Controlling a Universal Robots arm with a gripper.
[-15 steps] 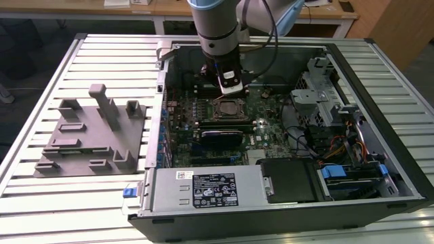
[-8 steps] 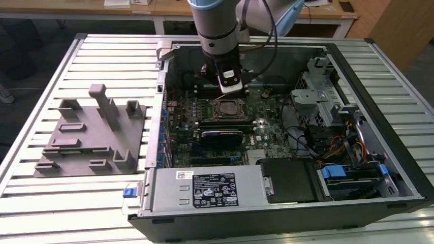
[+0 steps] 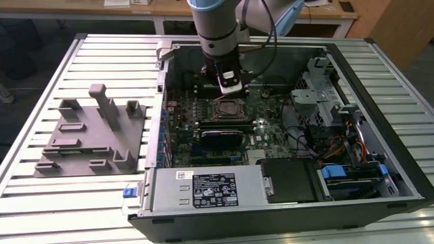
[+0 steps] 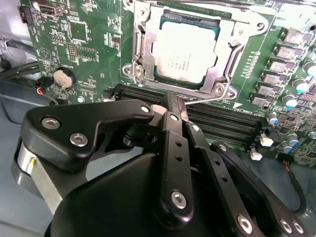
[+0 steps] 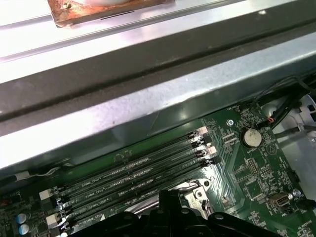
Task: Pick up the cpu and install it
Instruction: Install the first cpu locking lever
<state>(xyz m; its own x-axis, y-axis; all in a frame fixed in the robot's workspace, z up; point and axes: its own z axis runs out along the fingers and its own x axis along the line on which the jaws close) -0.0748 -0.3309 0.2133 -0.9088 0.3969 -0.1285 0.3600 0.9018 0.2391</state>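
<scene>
While the gripper (image 3: 229,91) hangs inside the open case (image 3: 379,66), the cpu (image 4: 186,52) lies flat in the socket (image 4: 224,59) on the motherboard (image 4: 89,44), just beyond the fingertips and apart from them. Fingers (image 4: 173,111) appear pressed together, pinching nothing. RAM slots (image 5: 143,173) run between gripper and socket. Grey fixture (image 3: 88,132) sits on the table (image 3: 40,203), at the exterior view's left.

My linkage (image 4: 168,163) hides part of the memory slots in the second wrist view. The socket (image 4: 185,49) is cropped at the frame edge. In the exterior view, my wrist camera (image 3: 229,82) covers my jaws.
</scene>
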